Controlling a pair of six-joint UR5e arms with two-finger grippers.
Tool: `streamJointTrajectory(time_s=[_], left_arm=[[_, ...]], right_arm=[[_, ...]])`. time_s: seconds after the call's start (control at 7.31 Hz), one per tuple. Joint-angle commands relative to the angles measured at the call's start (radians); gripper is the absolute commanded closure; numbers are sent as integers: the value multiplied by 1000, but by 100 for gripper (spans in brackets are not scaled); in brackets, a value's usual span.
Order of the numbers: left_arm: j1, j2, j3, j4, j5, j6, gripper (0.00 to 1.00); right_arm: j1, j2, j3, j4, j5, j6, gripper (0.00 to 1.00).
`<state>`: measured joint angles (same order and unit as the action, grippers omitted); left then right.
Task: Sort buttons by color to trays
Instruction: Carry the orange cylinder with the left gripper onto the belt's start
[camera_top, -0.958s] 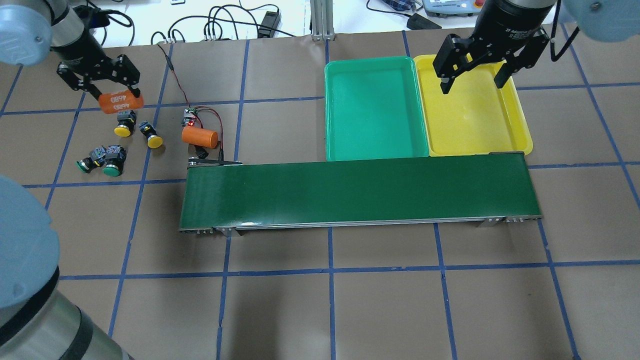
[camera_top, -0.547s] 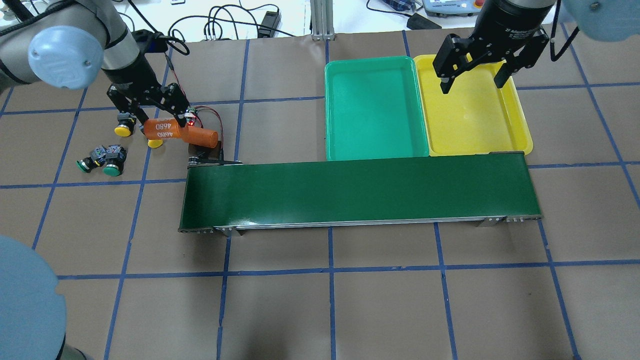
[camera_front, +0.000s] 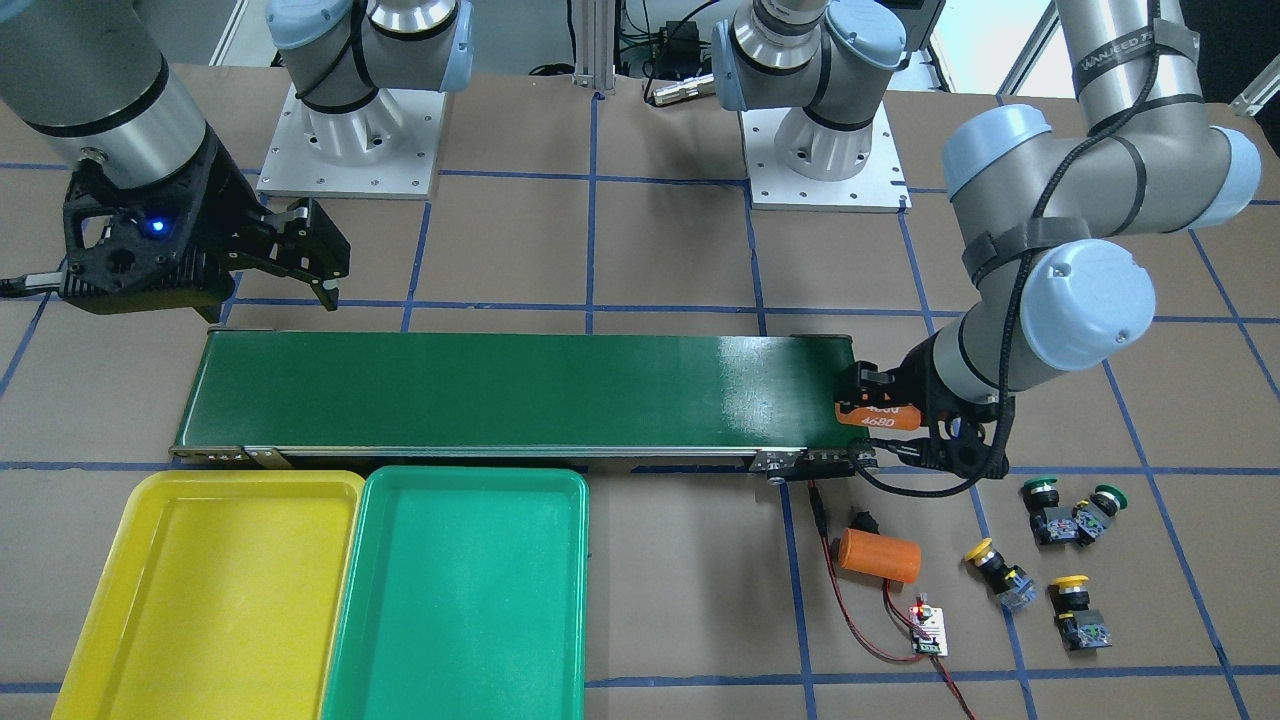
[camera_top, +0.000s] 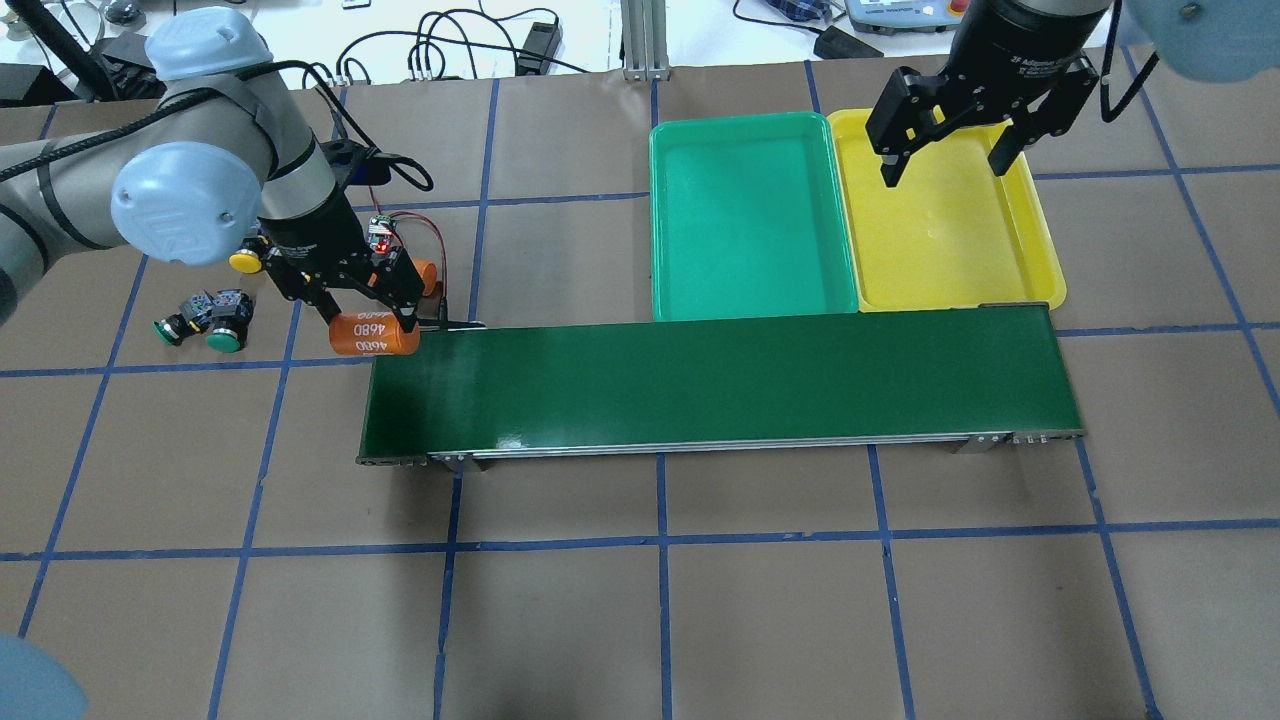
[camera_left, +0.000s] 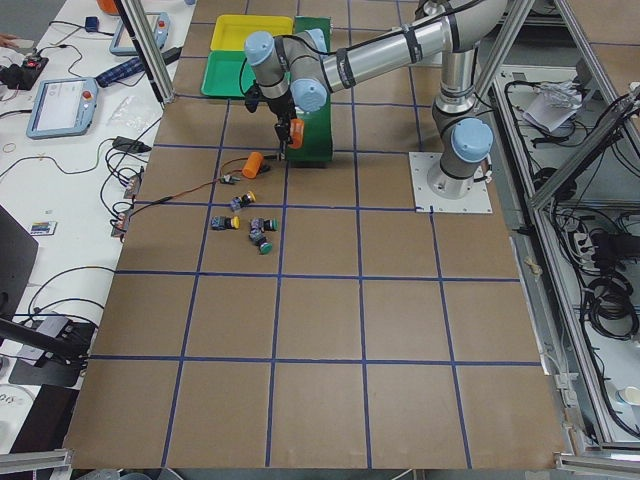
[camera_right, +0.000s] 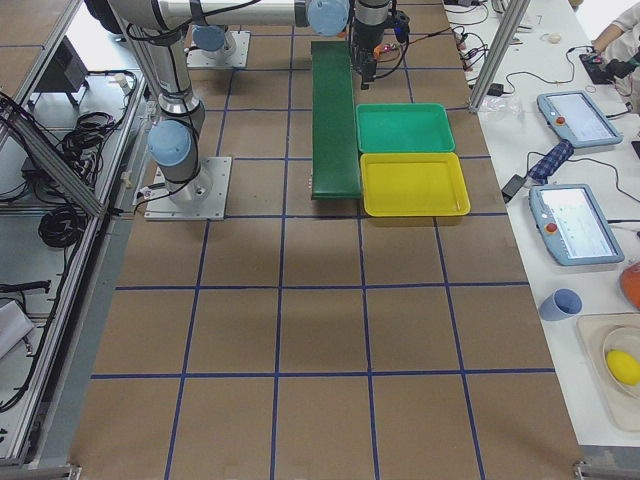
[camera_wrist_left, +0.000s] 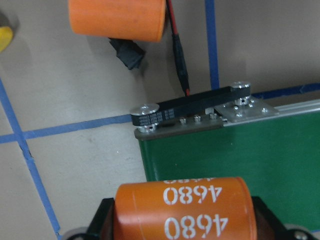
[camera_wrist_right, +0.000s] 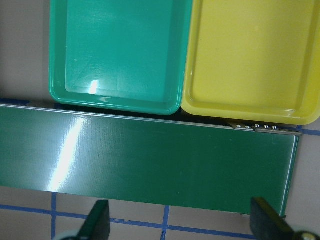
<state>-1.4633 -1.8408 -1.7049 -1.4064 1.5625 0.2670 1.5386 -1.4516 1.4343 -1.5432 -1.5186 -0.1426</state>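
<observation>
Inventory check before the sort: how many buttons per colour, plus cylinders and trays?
Yellow buttons: 2
Green buttons: 2
Orange cylinders: 2
Trays: 2
Total: 8

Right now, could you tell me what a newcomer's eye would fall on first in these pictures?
The long dark green conveyor belt in the middle stands out first, with the left tool shut on an orange cylinder marked 4680 at its end. Then come the green tray and yellow tray, side by side along the belt and both empty, while the four buttons lie loose near that tool.
</observation>
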Motion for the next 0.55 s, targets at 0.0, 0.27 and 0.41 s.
streamJointTrajectory(time_s=[0.0, 0.27, 0.41], left_arm=[[-17, -20, -47, 64, 1, -3, 86], [-17, -20, -77, 75, 1, -2, 37], [-17, -26, -90, 76, -1, -6, 11]], right_arm=[[0, 0, 0, 0, 0, 0, 0], [-2, 0, 0, 0, 0, 0, 0], [-2, 0, 0, 0, 0, 0, 0]])
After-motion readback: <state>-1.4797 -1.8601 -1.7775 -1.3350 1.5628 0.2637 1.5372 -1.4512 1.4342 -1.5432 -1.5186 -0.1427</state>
